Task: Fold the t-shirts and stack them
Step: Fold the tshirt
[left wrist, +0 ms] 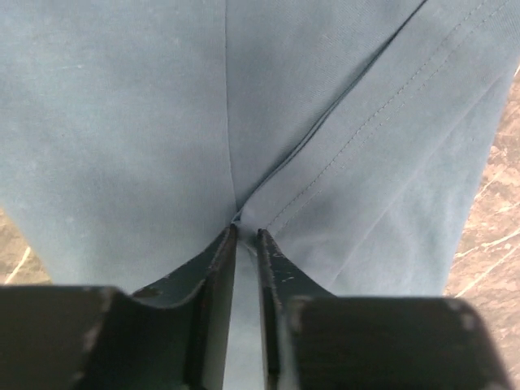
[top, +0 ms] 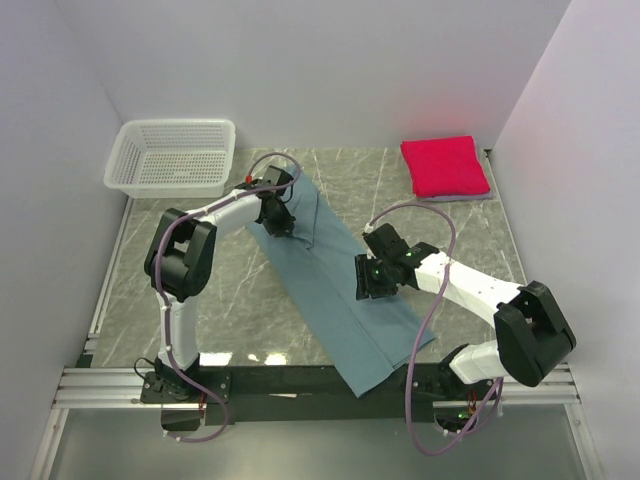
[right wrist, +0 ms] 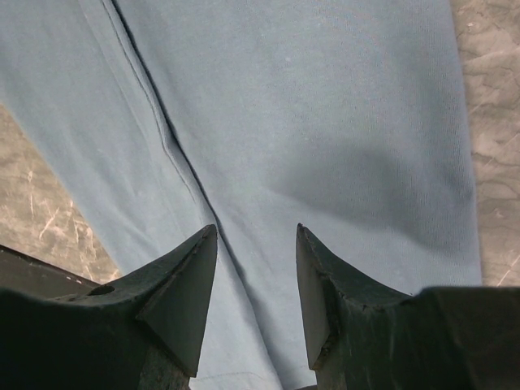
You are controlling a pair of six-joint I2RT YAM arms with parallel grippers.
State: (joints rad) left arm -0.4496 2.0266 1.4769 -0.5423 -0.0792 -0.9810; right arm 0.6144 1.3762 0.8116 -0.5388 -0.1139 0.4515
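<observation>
A teal-blue t-shirt [top: 335,285] lies folded into a long strip, running diagonally from the back centre of the table to the near edge. My left gripper [top: 279,214] is down on its far end. In the left wrist view its jaws [left wrist: 246,233] stand a narrow slit apart, with a pinch of the teal cloth [left wrist: 325,122] bunched between the tips and creases running out from them. My right gripper [top: 375,278] hovers open over the middle of the strip, above a lengthwise fold [right wrist: 162,138]. A crimson-pink t-shirt [top: 444,165] lies folded at the back right, on a thin pale lavender one [top: 470,197].
A white mesh basket [top: 172,157] stands at the back left corner. White walls close in the left, right and back sides. The marble tabletop [top: 230,300] shows bare left of the strip, and the black rail [top: 270,380] runs along the near edge.
</observation>
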